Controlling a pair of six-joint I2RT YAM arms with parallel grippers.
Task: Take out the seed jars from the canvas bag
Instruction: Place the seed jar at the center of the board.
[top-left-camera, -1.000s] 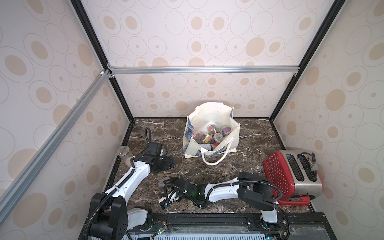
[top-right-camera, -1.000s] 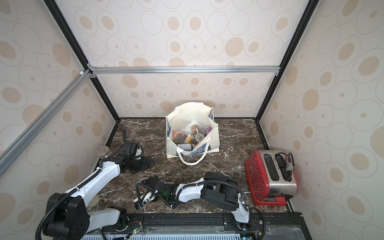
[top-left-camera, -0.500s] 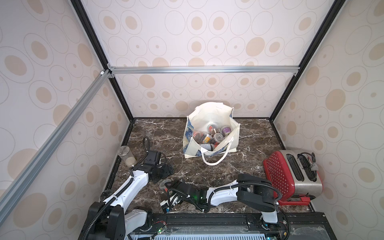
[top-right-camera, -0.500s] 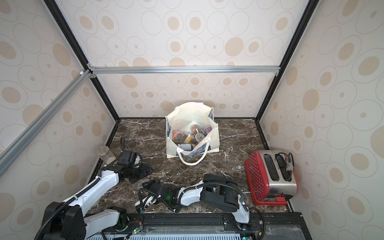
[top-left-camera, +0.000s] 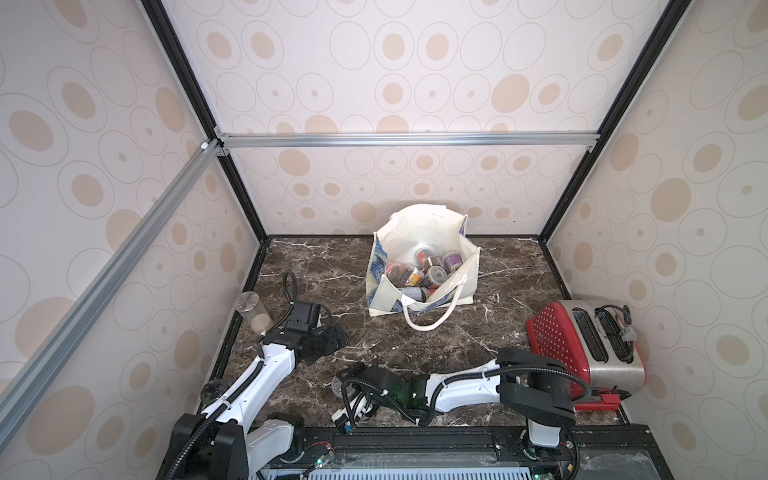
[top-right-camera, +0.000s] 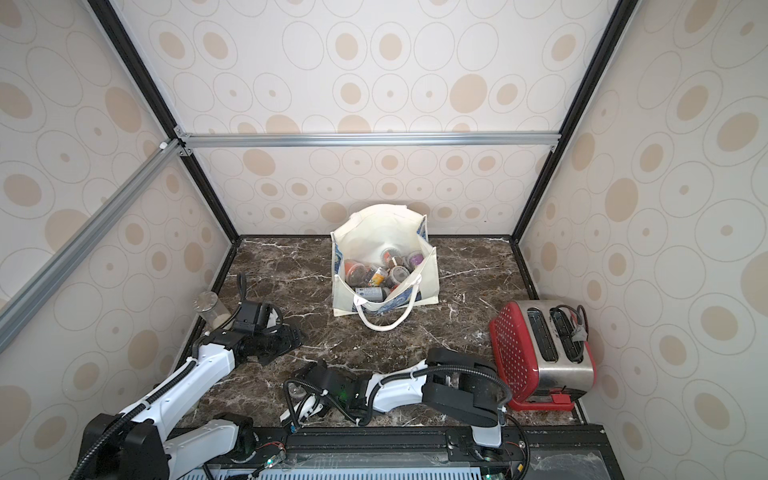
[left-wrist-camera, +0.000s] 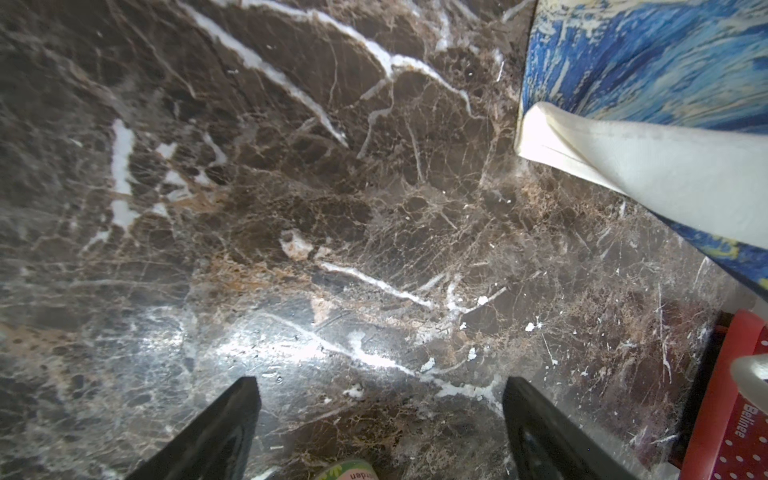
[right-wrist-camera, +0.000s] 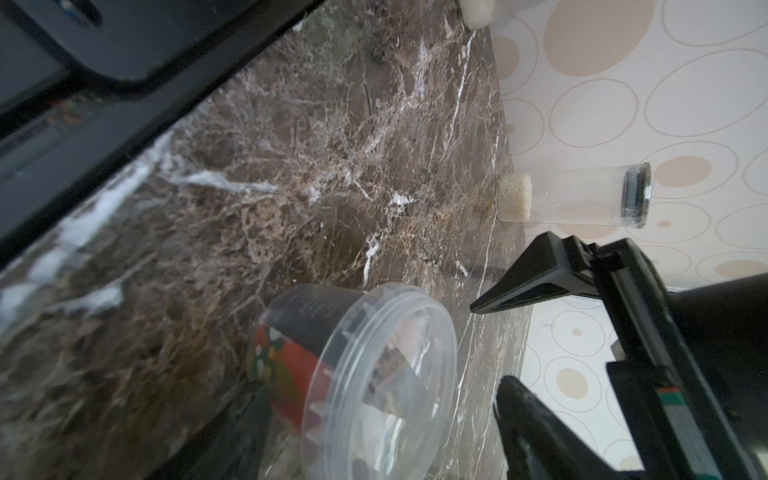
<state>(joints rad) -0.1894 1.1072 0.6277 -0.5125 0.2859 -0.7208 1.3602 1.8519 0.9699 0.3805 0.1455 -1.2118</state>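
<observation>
Right hand (right-wrist-camera: 484, 349): released, fingers spread with nothing between them, lying low near 6 o'clock of the surface (top-left-camera: 478, 332). Just beside it is one seed jar (right-wrist-camera: 353, 374) with a red label and clear lid, out of the bag and apparently standing lid-up. Left hand (left-wrist-camera: 379, 382): also released, fingers wide over bare marble toward 8 o'clock; a sliver of printed label shows near its palm, too little to identify. At 9 o'clock, against the wall, stands a clear cylinder of beige grains (top-left-camera: 253, 316). At 12 o'clock, well apart from both hands, is the canvas bag (top-left-camera: 415, 228), mouth open, strap handle (top-left-camera: 428, 322) looped forward, with the remaining seed jars (top-left-camera: 424, 270) heaped inside. At 4 o'clock is a red toaster (top-left-camera: 582, 345). Hazards, as judged: a finger of the right hand brushing the nearby lid could tip the jar and roll it toward the front edge. Reaching into the bag, a finger may catch the limp strap or the soft wall. Jumbled jars may slip from a poor grip.
</observation>
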